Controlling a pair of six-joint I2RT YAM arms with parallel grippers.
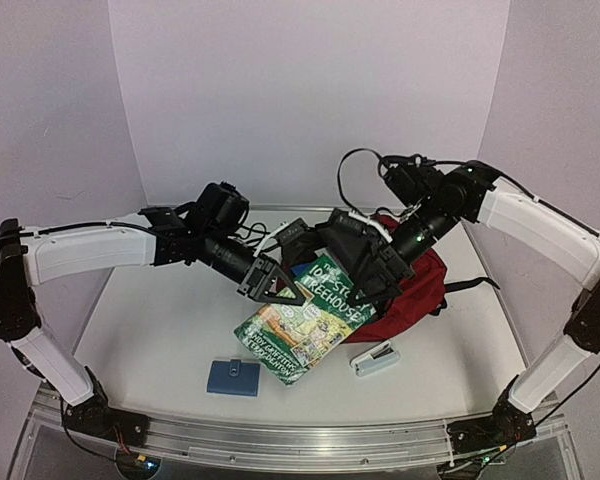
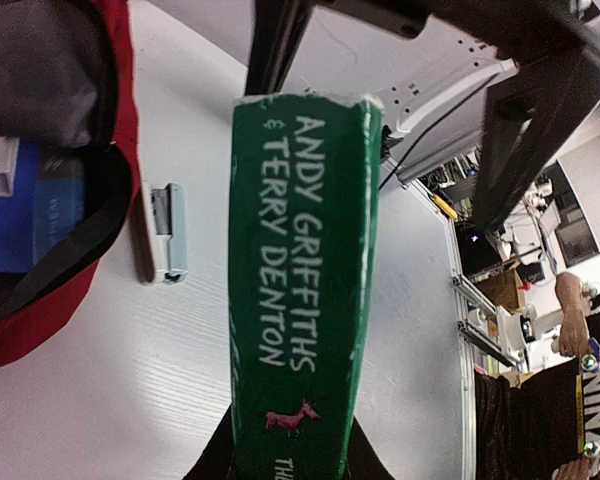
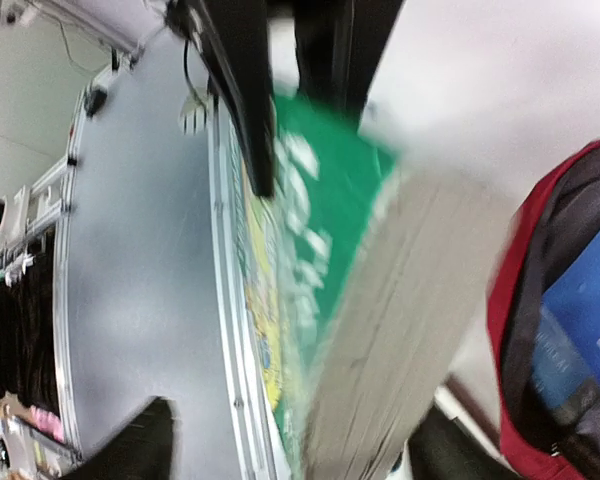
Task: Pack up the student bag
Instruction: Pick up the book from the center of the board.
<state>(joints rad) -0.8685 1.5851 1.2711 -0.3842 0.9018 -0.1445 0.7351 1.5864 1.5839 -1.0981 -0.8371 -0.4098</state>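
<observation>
The student bag [image 1: 425, 290], dark red with black straps, lies at the right of the table behind the book, its mouth open. A green paperback book [image 1: 302, 318] is tilted up in front of it. My left gripper [image 1: 278, 284] is shut on the book's spine; the left wrist view shows the spine [image 2: 300, 270] between the dark fingers [image 2: 372, 462]. My right gripper [image 1: 368, 262] is open and straddles the book's far end. In the blurred right wrist view the page edge [image 3: 400, 330] lies between its fingers, and the left finger [image 3: 140, 445] stands clear of the cover.
A white and grey stapler [image 1: 375, 360] lies in front of the bag, also in the left wrist view [image 2: 168, 235]. A small blue wallet [image 1: 233, 377] lies near the front edge. Blue items [image 2: 25, 205] sit inside the bag's grey lining.
</observation>
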